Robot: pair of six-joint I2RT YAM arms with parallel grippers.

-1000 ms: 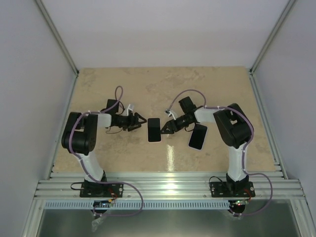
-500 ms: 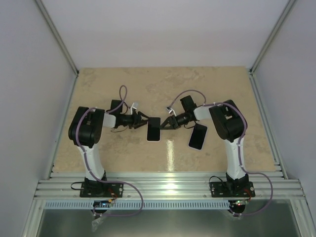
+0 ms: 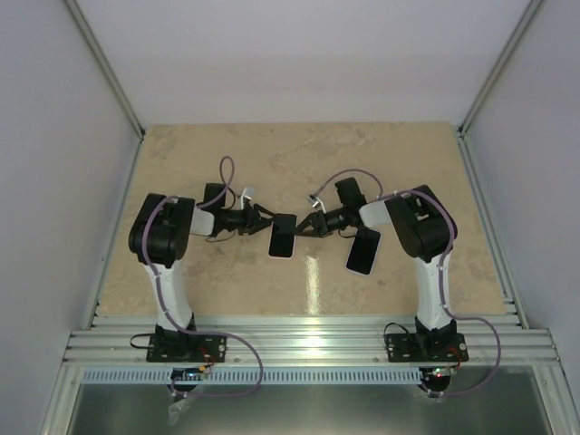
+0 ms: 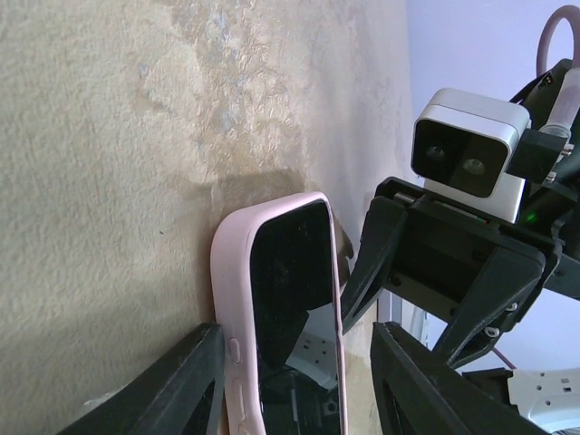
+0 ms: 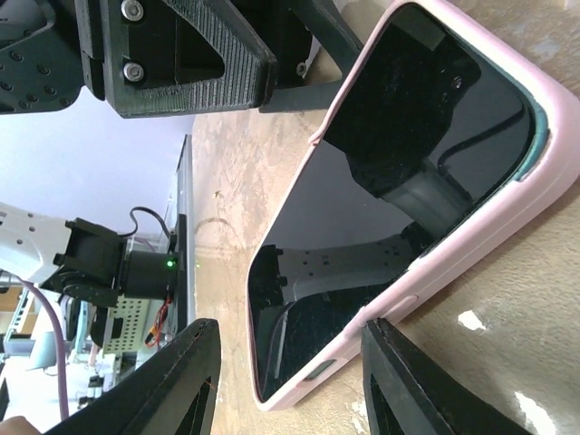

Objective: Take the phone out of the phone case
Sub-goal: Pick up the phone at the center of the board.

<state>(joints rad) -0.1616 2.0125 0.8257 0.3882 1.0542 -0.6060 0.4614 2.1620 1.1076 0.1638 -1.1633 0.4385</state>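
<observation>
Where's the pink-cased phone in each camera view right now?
Top external: pink-cased phone lies at table centre, between the two arms.
Left wrist: lower centre, screen facing the camera.
Right wrist: centre to upper right.
Shared landmark: the tan tabletop beneath it.

**What the cameras miss**

From above, the left gripper [image 3: 264, 220] and right gripper [image 3: 305, 226] both reach the phone [image 3: 282, 236]. It is all too small there to tell whether any finger touches the pink case [image 4: 227, 299].

The black slab [image 3: 363, 251] by the right arm [image 3: 419, 227] is a second phone. Its upper end is partly covered by that arm.

In the left wrist view, the phone's lower end and both fingers [image 4: 177, 390] run off the bottom edge.

The right wrist view cuts one corner of the phone at the top edge and its own fingers [image 5: 172, 381] at the bottom.
</observation>
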